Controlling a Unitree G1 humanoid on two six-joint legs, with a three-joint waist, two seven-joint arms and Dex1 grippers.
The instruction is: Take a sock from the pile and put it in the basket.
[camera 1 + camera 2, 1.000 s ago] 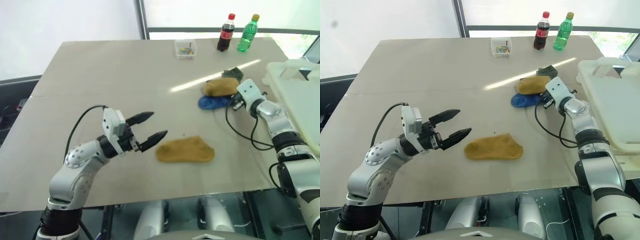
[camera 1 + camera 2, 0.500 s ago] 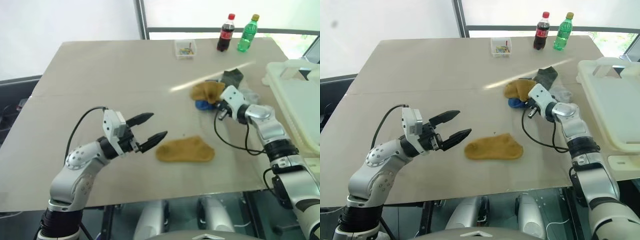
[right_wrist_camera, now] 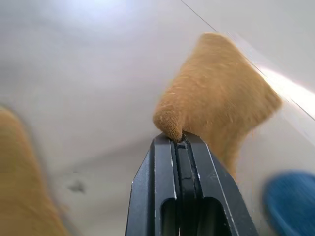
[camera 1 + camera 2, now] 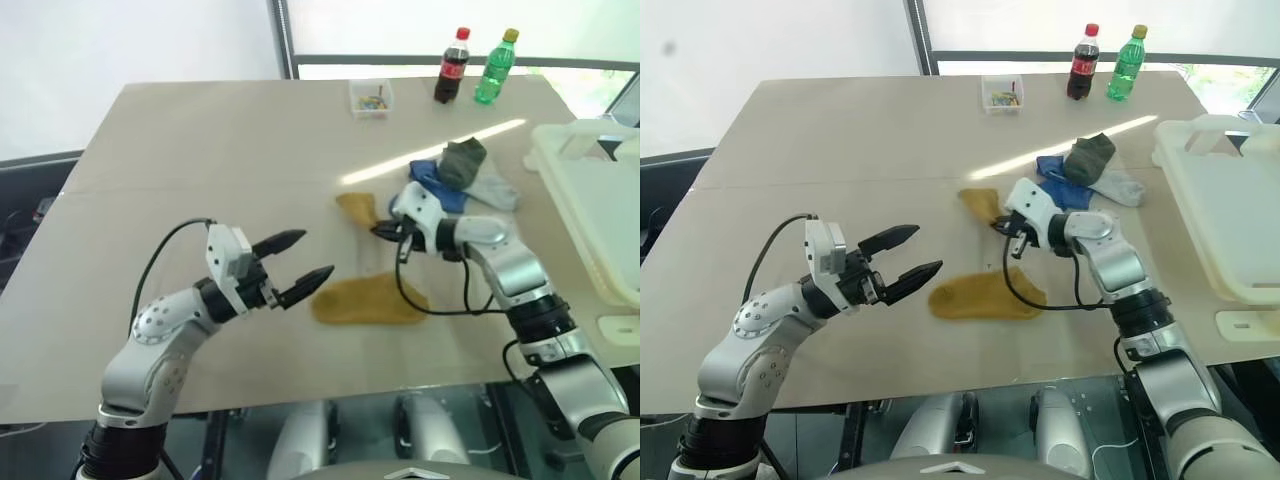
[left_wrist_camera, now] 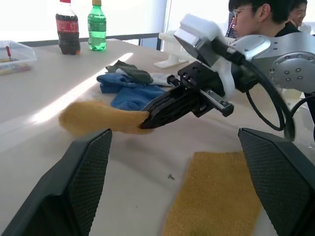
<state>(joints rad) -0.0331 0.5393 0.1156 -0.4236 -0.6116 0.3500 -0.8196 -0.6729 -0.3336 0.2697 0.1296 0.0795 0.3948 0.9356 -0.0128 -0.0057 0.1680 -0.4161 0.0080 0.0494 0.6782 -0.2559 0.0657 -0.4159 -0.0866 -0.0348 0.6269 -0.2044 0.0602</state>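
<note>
- Right hand (image 4: 1002, 226) is clamped on a mustard sock (image 4: 980, 204) mid-worktop, left of the pile (image 4: 1087, 172).
- Left hand (image 4: 908, 252) has its fingers apart, empty.
- Sock looks soft, light and floppy; pinching an edge suffices.
- Basket (image 4: 1230, 205) sits far right.

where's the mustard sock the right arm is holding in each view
Left eye view: mustard sock mid-table, pinched by the right end effector.
Right eye view: same sock, just above the flat mustard sock.
Left wrist view: sock left of centre, at the black fingertips.
Right wrist view: sock centre, rising from the shut fingertips.
Shared landmark: the blue sock, beside it.
</note>
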